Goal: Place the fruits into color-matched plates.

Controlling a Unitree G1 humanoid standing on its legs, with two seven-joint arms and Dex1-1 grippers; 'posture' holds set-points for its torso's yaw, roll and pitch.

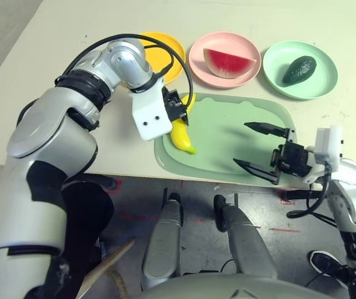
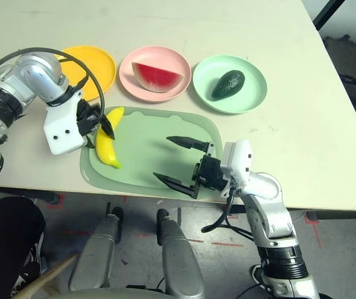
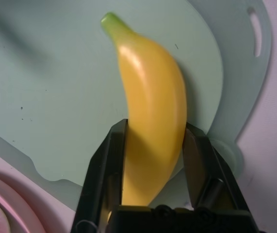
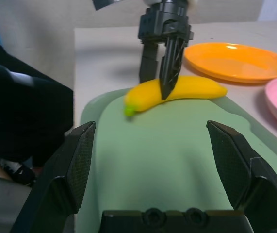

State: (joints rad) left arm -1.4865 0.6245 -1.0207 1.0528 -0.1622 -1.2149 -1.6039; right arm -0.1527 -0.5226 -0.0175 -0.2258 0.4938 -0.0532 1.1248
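The banana (image 2: 106, 146) lies on the green cutting board (image 2: 159, 149), along the board's left edge. The left gripper (image 3: 155, 124) has its fingers closed in on the banana, one on each side, and both touch it. The green tip of the banana points toward the tabletop's (image 2: 277, 156) near edge. The banana looks to be resting on the board.

The right gripper (image 2: 160, 159) is over the right part of the board. Its fingers are wide apart with nothing between them.

The watermelon (image 2: 157, 77) is on the pink plate (image 2: 128, 76), and the avocado (image 2: 229, 85) is on the mint green plate (image 2: 257, 93). So only the banana is left to do. It should go to the yellow plate (image 2: 106, 68), near the board's far left corner.

The banana is smooth and round, so it could slip or turn if the squeeze is too weak. If it is not lifted high enough, an end could bump the yellow plate's rim and push the plate away. It is long, so it could hang over the rim if let go off the middle. Swinging too far right could knock the pink plate.
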